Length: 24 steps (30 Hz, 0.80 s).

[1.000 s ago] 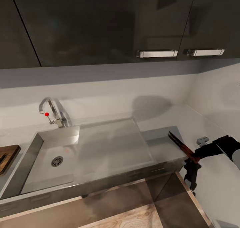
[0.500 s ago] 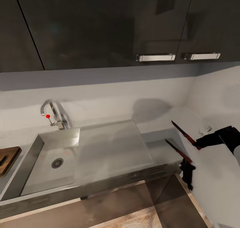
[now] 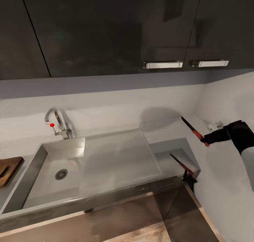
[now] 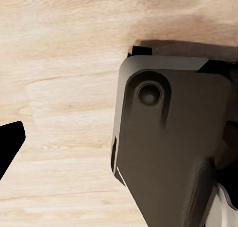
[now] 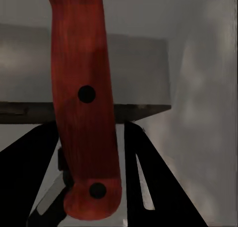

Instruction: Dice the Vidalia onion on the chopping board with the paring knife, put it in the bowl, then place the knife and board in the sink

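My right gripper (image 3: 209,139) is shut on the paring knife (image 3: 192,129), holding it in the air above the right end of the light grey countertop (image 3: 168,147), with the dark blade pointing up and to the left. Its reddish handle (image 5: 84,103) sits between the black fingers (image 5: 148,177) of the right gripper (image 5: 89,185). The steel sink (image 3: 116,157) lies to the left, its basin bare around the drain (image 3: 61,173). A corner of the chopping board (image 3: 8,167) shows at the far left. The onion and the bowl are out of view. One left finger (image 4: 10,147) hangs over wooden floor.
A chrome tap (image 3: 56,119) with a red knob stands behind the basin. Glossy black wall cabinets (image 3: 106,30) hang overhead. A light wall (image 3: 225,185) closes the right side, right beside my right arm. The knife's reflection (image 3: 181,163) shows on the countertop.
My right gripper has lifted the knife up from the countertop's right end toward the backsplash. The head view has tilted slightly upward.
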{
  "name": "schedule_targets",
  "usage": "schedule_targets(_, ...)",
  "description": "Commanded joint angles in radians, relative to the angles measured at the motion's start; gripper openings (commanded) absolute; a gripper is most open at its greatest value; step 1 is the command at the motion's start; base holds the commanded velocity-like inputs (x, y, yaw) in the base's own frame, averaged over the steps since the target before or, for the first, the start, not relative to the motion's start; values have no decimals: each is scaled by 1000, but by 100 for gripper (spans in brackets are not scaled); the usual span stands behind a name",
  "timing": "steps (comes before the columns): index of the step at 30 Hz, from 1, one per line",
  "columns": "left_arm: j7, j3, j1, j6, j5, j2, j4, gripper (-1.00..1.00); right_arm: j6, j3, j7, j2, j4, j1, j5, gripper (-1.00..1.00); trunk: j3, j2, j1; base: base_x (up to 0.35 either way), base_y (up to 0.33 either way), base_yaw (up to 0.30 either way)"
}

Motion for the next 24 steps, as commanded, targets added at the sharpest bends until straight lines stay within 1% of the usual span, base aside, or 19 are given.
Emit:
schedule_targets(1, 0, -8, -2, -7, 19, -1, 4, 100, 23, -4, 9, 8, -24, -1, 11, -100, 0, -2, 0, -140, 0, 0)
schedule_targets(2, 0, -8, -2, -10, 43, 0, 4, 100, 42, -2, 9, 18, -46, -1, 12, -100, 1, -2, 0, -181, 19, 0)
schedule_targets(5, 0, -8, -2, -37, 99, 2, 4, 100, 57, 0, 8, 29, -63, -1, 13, -100, 6, -2, 0, -221, 85, 0)
schedule_targets(6, 0, -8, -2, -49, 112, 3, 5, 100, 59, 0, 8, 31, -65, -1, 13, -100, 7, -2, 0, -248, 124, 0)
schedule_targets(8, 1, -8, -2, -66, 127, 4, 5, 100, 62, 0, 8, 39, -67, -1, 13, -100, 11, -2, 0, -258, 136, 0)
schedule_targets(12, 2, -8, -2, -76, 135, 4, 6, 100, 63, 1, 7, 60, -69, -1, 15, -100, 17, -2, 0, -262, 156, 0)
schedule_targets(15, 2, -8, -2, -78, 137, 5, 6, 100, 63, 1, 7, 67, -68, -1, 14, -100, 22, -2, 0, -244, 205, 0)
schedule_targets(24, 3, -8, -2, -79, 137, 6, 6, 100, 61, 1, 8, 71, -65, -1, 12, -100, 34, -2, 0, -196, 254, 0)
